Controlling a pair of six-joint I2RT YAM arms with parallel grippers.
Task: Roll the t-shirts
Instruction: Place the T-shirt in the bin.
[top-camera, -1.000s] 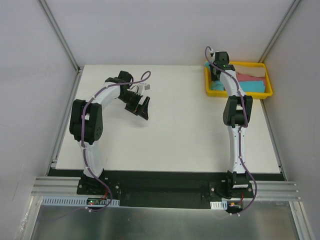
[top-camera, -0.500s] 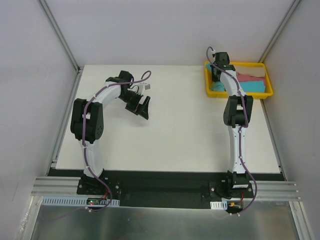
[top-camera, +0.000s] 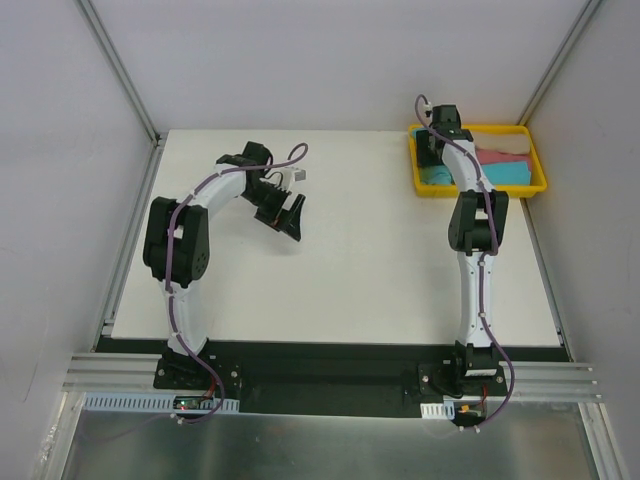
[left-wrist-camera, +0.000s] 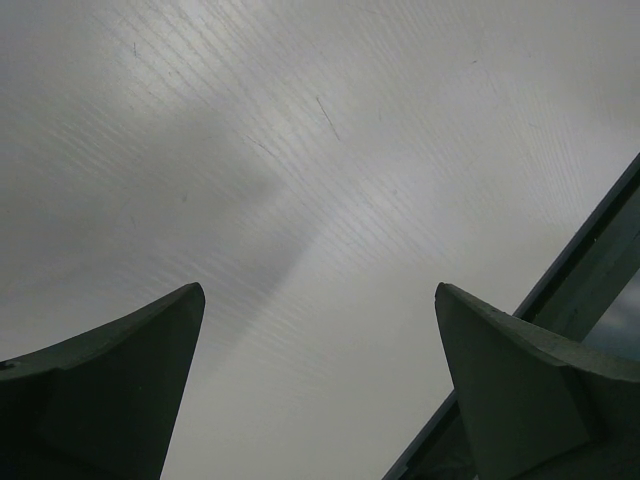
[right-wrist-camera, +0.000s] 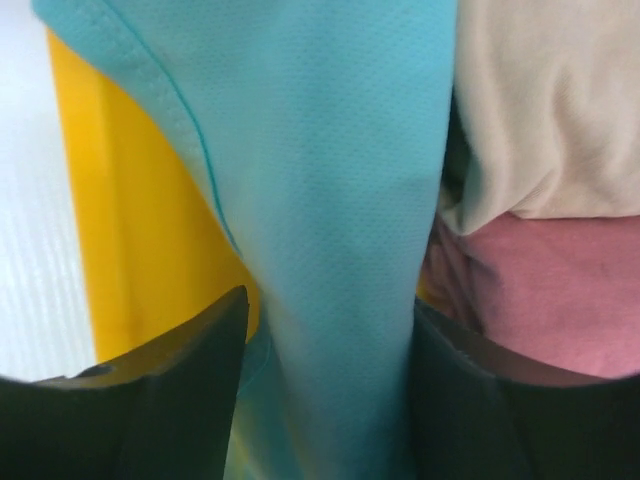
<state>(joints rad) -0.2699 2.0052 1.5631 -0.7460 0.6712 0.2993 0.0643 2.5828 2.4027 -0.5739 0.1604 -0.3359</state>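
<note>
White tabletop (top-camera: 350, 280) fills the view beneath the left gripper (left-wrist-camera: 318, 290), whose fingers stand spread wide with nothing between them. The right gripper (right-wrist-camera: 328, 300) is down in the yellow tray (right-wrist-camera: 130, 230), fingers partly apart on either side of a fold of the sea-green t-shirt (right-wrist-camera: 340, 150). Whether they pinch it cannot be told, and the beige t-shirt (right-wrist-camera: 550, 100) and pink t-shirt (right-wrist-camera: 560, 290) lie just past its right finger. Light, limp cotton like this will likely sag and drag, so a bunched fold near the hem looks the surest hold.
</note>
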